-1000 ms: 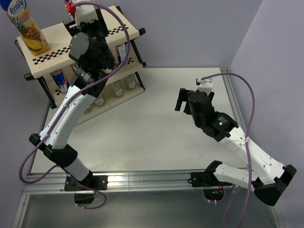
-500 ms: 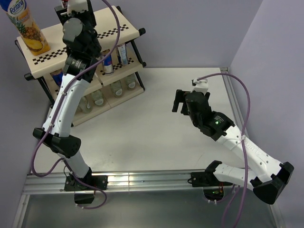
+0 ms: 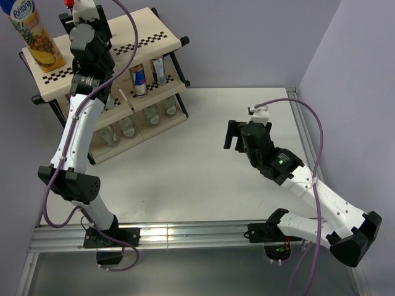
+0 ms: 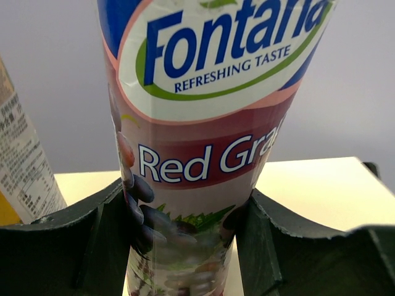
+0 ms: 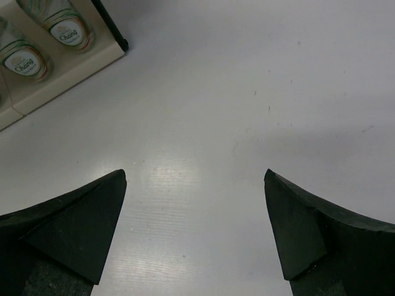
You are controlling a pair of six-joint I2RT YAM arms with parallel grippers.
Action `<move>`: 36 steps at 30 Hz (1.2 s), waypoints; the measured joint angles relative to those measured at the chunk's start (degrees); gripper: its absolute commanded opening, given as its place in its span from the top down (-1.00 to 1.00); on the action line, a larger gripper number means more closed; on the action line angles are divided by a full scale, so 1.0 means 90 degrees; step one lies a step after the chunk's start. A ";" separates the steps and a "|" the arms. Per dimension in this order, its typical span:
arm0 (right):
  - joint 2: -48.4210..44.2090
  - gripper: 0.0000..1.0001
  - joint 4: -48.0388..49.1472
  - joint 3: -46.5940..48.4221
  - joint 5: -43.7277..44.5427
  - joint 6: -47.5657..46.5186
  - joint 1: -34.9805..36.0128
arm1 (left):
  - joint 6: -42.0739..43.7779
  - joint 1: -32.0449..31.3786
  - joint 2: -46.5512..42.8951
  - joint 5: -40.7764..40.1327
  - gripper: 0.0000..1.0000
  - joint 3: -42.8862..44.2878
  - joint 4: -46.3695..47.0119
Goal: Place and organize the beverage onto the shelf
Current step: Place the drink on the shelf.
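Observation:
My left gripper [image 4: 185, 216] is shut on the red grape carton [image 4: 203, 123], which stands upright between its fingers [image 4: 105, 240] over the shelf's top panel [image 4: 315, 191]. The carton's base is out of frame. Just to its left is the pineapple carton [image 3: 32, 36]. In the top view the arm hides most of the grape carton; only its red cap [image 3: 70, 3] shows. Cans [image 3: 139, 77] stand on the middle tier of the shelf [image 3: 166, 38], and clear bottles [image 3: 152, 115] on the lowest tier. My right gripper [image 3: 233, 134] hangs open over the bare table, holding nothing.
The shelf fills the table's far left corner against the wall. In the right wrist view two bottles [image 5: 66, 28] and the shelf's lower corner [image 5: 114, 46] lie ahead and to the left. White table [image 3: 197, 172] spreads between the arms.
My left arm has swung left along the top tier with the grape carton, toward the pineapple carton, uncovering the cans on the middle tier. The right arm has barely shifted.

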 measured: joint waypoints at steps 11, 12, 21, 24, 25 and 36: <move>-0.0090 -1.00 0.0073 -0.0024 -0.0073 -0.0005 0.0000 | -0.0427 0.0233 -0.0573 0.0185 0.20 -0.1122 0.0578; -0.0104 -1.00 0.0078 -0.0024 -0.0075 -0.0005 0.0000 | -0.0442 0.0233 -0.0600 0.0185 0.20 -0.1173 0.0622; -0.0194 -1.00 0.0148 -0.0027 -0.0104 -0.0029 0.0000 | -0.0498 0.0243 -0.0940 0.0204 0.17 -0.1948 0.1375; -0.0194 -1.00 0.0175 -0.0027 -0.0126 -0.0034 0.0000 | -0.0510 0.0243 -0.1020 0.0223 0.16 -0.2149 0.1574; -0.0194 -1.00 0.0180 -0.0027 -0.0134 -0.0044 0.0000 | -0.0515 0.0243 -0.1044 0.0233 0.11 -0.2205 0.1625; -0.0199 -0.99 0.0228 -0.0053 -0.0189 -0.0073 0.0000 | -0.0512 0.0245 -0.1197 0.0321 -0.49 -0.2480 0.1814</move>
